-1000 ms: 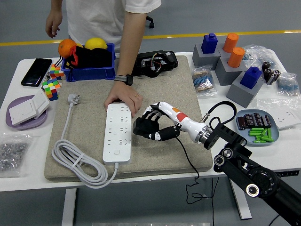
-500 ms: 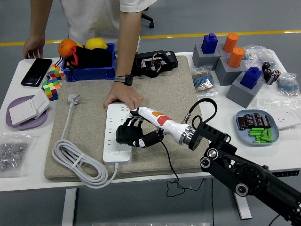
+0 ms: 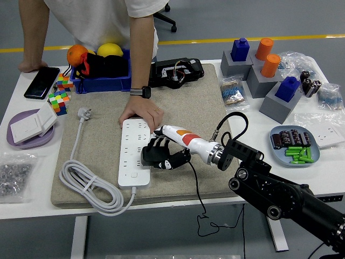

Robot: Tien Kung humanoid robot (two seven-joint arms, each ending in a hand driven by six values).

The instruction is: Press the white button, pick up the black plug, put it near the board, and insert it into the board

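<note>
Right hand (image 3: 160,156), fingers curled and empty, hovered at the board (image 3: 135,152)'s near-right edge; white button (image 3: 133,175) apparently unpressed; plug steps outstanding.

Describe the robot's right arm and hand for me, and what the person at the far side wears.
The right hand has black fingers, a white forearm shell with orange-red patches, a silver wrist ring, black jointed arm links and a black cable looping above. The person wears a white short-sleeved shirt and a dark wristband.

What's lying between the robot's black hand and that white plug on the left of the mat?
In the head view, the white power strip lies between the right hand and the white plug, then the plug's cable on bare mat.
</note>
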